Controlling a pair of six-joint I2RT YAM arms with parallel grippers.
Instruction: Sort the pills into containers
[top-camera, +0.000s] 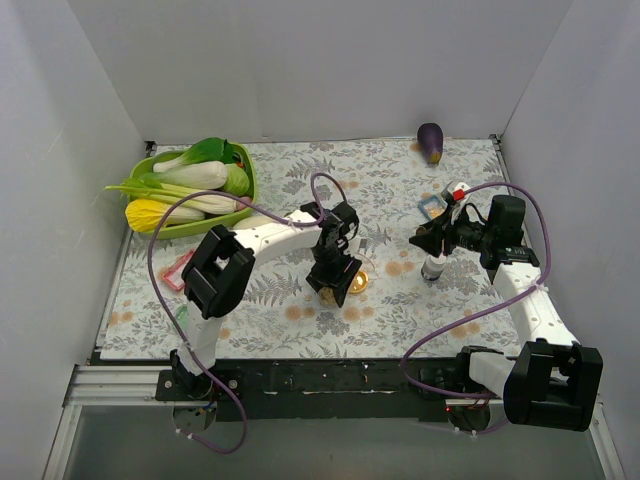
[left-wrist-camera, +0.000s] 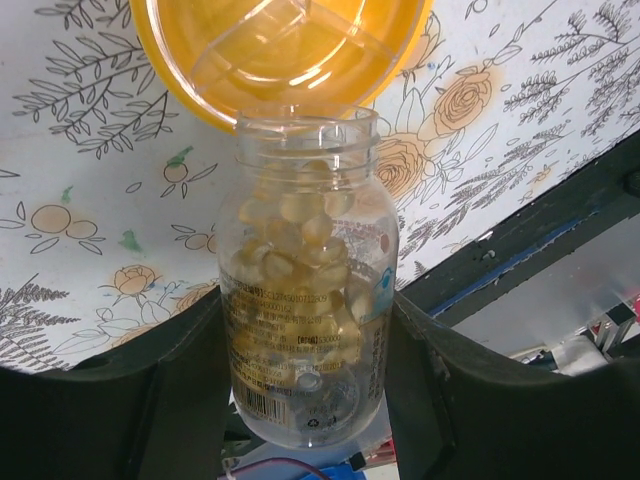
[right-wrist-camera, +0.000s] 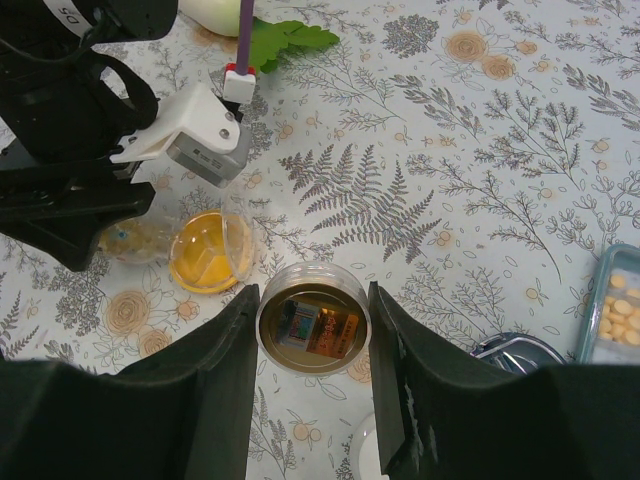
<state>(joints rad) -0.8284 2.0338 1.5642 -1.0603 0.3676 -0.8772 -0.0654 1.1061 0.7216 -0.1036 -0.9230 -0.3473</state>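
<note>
Left gripper (left-wrist-camera: 305, 345): jaws are closed on the body of a clear pill bottle (left-wrist-camera: 305, 260), one finger on each side. The bottle is uncapped and packed with pale yellow pills (left-wrist-camera: 300, 210). Its mouth points away from the gripper.

Amber-orange container (left-wrist-camera: 168, 65): sits on the floral tabletop (top-camera: 300, 320) directly ahead of the left gripper, beyond the bottle mouth. The mouth lies at the container's near rim. Inner dividers show through the translucent wall.

Left arm (top-camera: 270, 232): elbow raised, forearm stretched across to the middle of the tabletop, wrist bent downward so that the bottle lies steeply tipped toward the container.

Right gripper (right-wrist-camera: 313, 330): jaws press against both sides of a small, round amber cap-like object (right-wrist-camera: 315, 268), which is held up above the tabletop. The amber-orange container lies near, ahead and to one side of this gripper.

Right arm (top-camera: 530, 300): rises from its base, then folds inward, gripper pointing nearly sideways.
</note>
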